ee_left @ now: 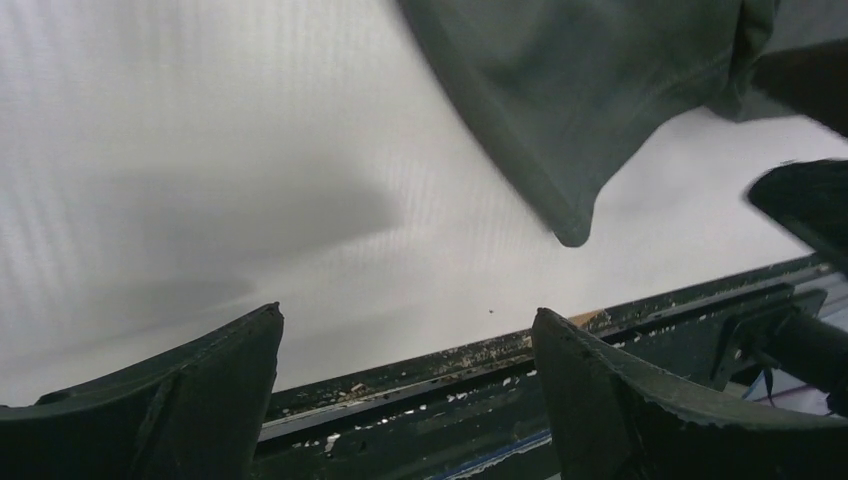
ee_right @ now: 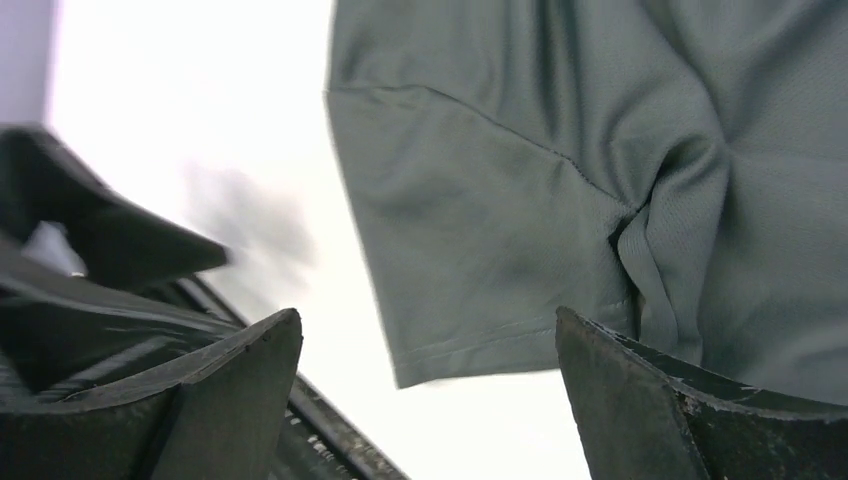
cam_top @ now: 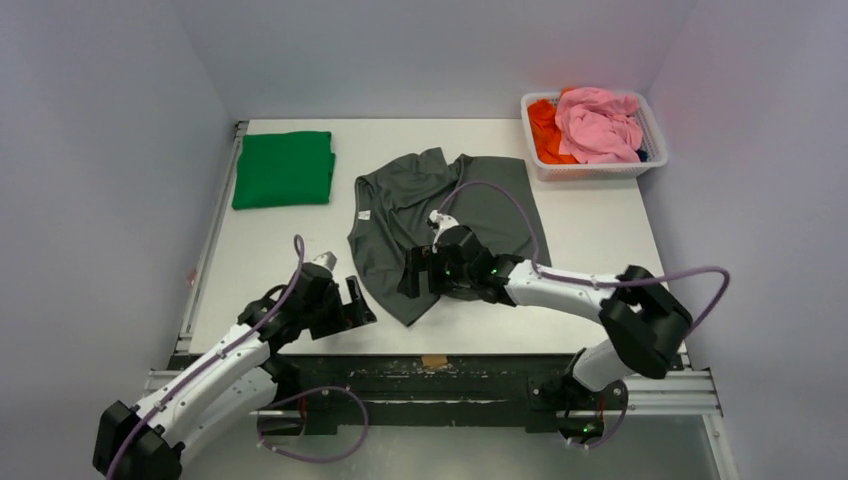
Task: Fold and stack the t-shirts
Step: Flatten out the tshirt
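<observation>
Shirts number two: one green t-shirt (cam_top: pixel 284 168), folded, far left on the worktop (cam_top: pixel 600 250); one grey t-shirt (cam_top: pixel 400 200) mid-worktop, long axis left-to-right, sleeve (ee_right: pixel 470 260) pointing near. One basket (cam_top: pixel 590 172) of pink cloth (cam_top: pixel 600 125) and orange cloth (cam_top: pixel 545 135) sits far right. Left fingers (ee_left: pixel 215 390) and right fingers (ee_right: pixel 230 390) gape wide, empty; right arm (cam_top: pixel 560 285) overlies the grey t-shirt.

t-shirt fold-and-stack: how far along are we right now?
Done: the bright green cloth t-shirt lies folded at the far left of the table. In hand: the dark charcoal-grey t-shirt lies rumpled and unfolded mid-table; the right gripper hangs open over its near sleeve, the left gripper open beside its near corner, neither gripping. Left: fold the grey one, stack it with the green.
</observation>
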{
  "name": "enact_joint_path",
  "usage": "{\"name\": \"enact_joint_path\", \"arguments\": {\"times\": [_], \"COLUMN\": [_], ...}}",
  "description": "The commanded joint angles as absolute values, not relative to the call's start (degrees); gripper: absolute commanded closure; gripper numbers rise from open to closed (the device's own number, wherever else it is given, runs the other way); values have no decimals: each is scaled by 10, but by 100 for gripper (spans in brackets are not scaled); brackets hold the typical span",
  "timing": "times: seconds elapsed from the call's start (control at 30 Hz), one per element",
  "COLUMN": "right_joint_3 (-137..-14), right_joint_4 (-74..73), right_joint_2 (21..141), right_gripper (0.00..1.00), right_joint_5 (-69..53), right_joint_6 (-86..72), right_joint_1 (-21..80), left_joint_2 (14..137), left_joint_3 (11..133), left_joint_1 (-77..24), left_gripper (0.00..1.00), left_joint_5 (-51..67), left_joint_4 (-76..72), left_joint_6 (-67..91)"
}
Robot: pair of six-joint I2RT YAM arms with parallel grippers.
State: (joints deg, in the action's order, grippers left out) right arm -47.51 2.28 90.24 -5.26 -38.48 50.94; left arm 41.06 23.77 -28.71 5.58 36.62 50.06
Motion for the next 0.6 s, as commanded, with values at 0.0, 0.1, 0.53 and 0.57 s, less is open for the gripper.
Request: {"name": "enact_joint_path", "arguments": {"times": [0.0,0.1,0.53,0.57], "right_joint_3": [-463,-413,-330,-328], "right_joint_4": [2,-7,-195,-199], "right_joint_2": [764,681,447,441], "right_gripper": [2,1,1,1], "right_joint_5": [-4,23,267,272], "right_joint_6": [-415,-444,-459,-459], "right_joint_1": [488,429,330,330], "left_joint_2": [448,529,835,849], "left_joint_3": [249,292,457,461], "left_joint_1": [-383,-436,-526,-528], "left_gripper": [10,13,33,36], "left_joint_5": [19,-29,-78,-77], "left_joint_4": [285,267,246,247], "left_joint_6": [533,540,566,567]}}
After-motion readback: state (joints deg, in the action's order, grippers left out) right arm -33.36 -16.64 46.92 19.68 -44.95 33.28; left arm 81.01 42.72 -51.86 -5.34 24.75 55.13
